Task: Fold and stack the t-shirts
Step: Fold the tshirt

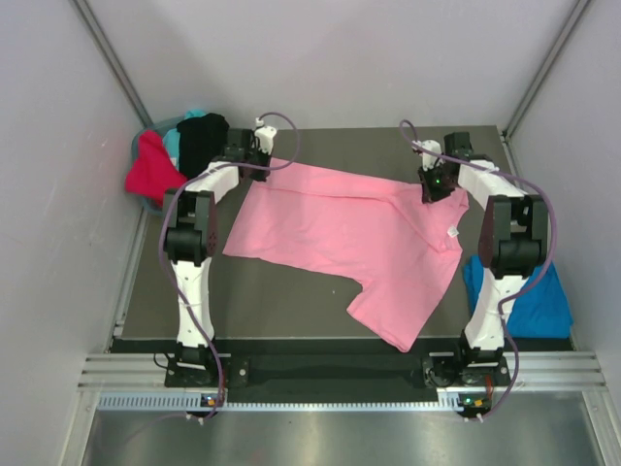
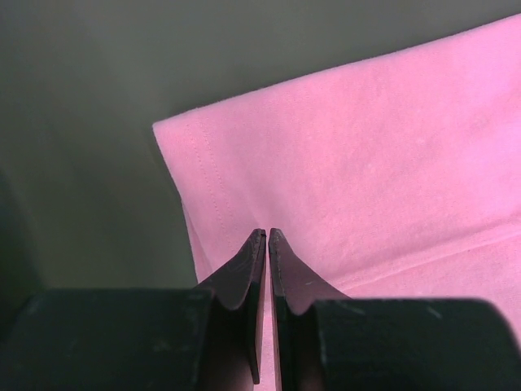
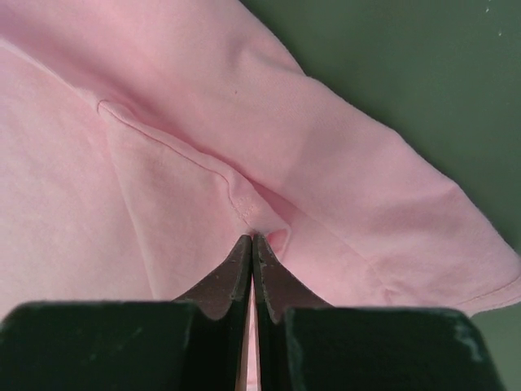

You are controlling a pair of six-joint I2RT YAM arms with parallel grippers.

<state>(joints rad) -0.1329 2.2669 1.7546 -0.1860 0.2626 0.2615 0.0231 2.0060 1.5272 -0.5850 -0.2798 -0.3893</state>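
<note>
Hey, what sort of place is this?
Probably a robot test cell, not a home: plain white walls enclose a dark table, the left arm and right arm stand bolted to a metal rail, and a pink t-shirt lies spread between them.

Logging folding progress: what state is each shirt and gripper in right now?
pink t-shirt: spread out, unfolded, rumpled
left gripper: shut on the pink t-shirt's corner
right gripper: shut on a pinch of the pink t-shirt
blue t-shirt: set aside at right, partly hidden
red t-shirt: heaped, unfolded
teal t-shirt: heaped, mostly covered
black t-shirt: heaped, unfolded
</note>
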